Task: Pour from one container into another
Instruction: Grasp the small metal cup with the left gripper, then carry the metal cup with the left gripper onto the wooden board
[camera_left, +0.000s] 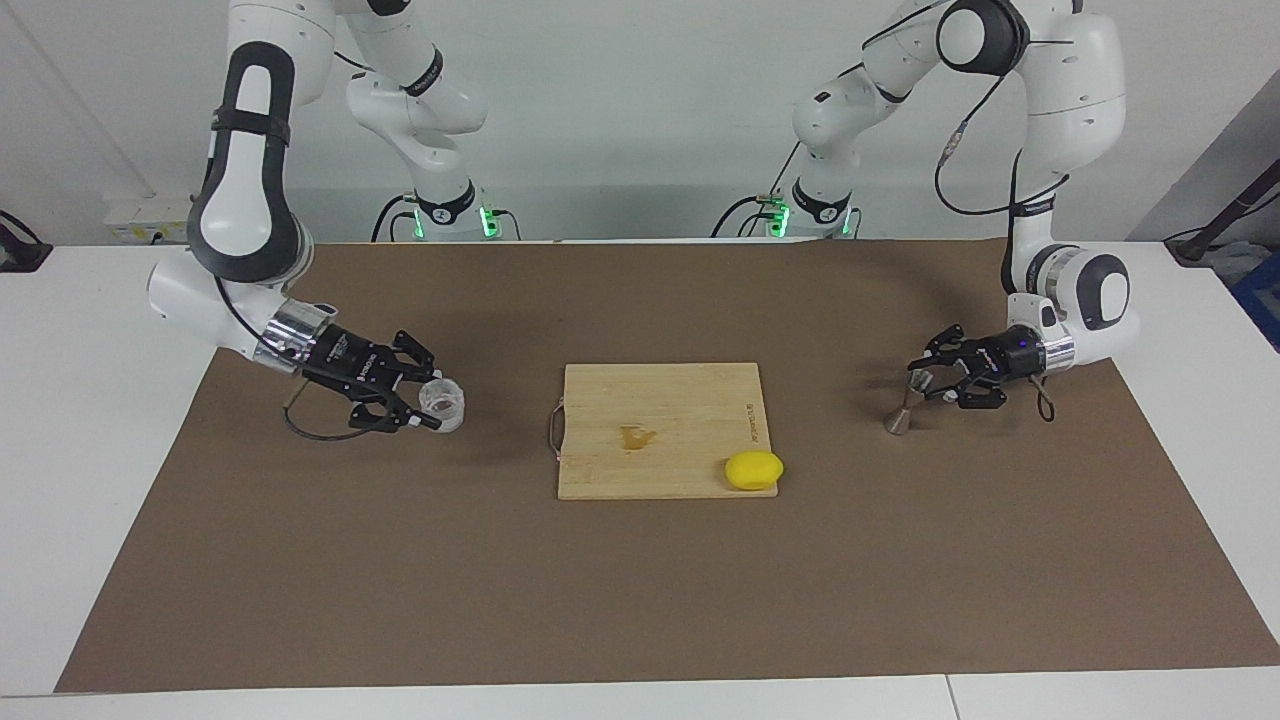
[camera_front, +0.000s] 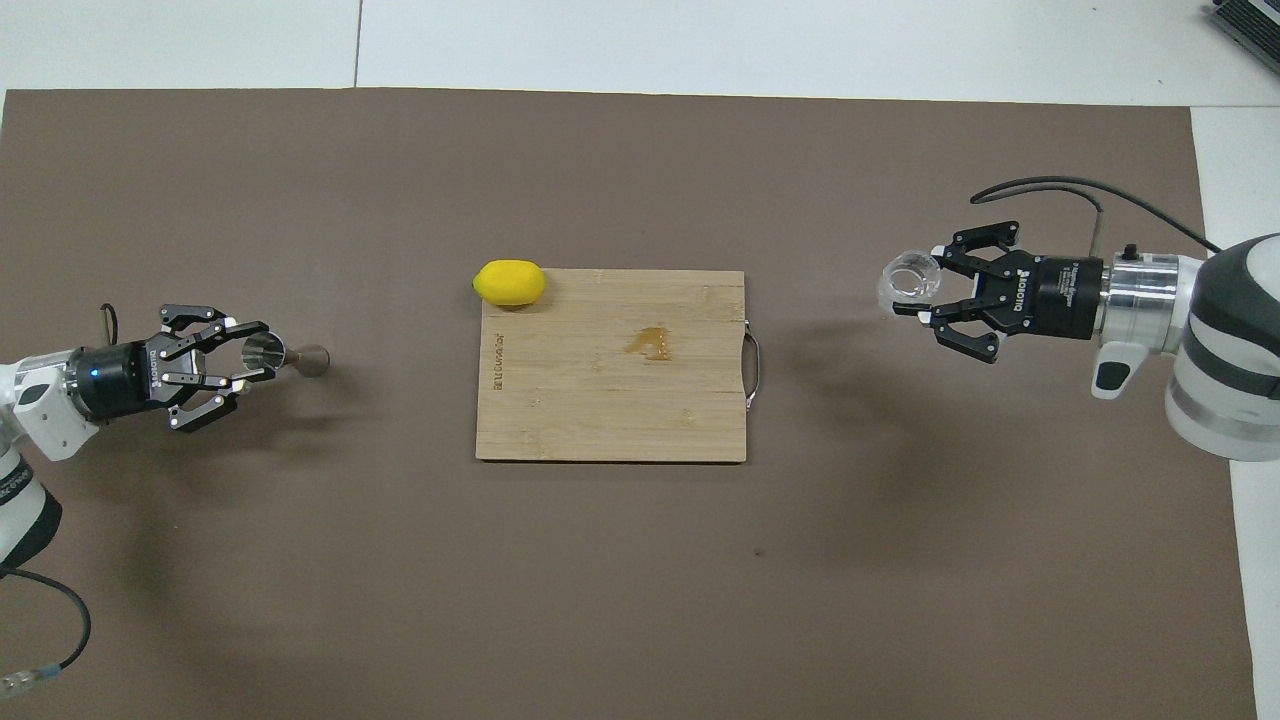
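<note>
Overhead view shows the short clear glass cup's (camera_front: 911, 281) open mouth; facing view shows it above the brown mat (camera_left: 640, 590) | right gripper (camera_left: 421, 399) spread around the cup | left gripper (camera_left: 928, 383) spread around the silver hourglass-shaped metal jigger's (camera_left: 906, 401) upper cone | yellow lemon (camera_left: 754, 470) on the wooden cutting board's (camera_left: 650, 400) corner.

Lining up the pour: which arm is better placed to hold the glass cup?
Right. The right tool is already at the glass cup. The left tool is at the jigger, with the cutting board between them.
</note>
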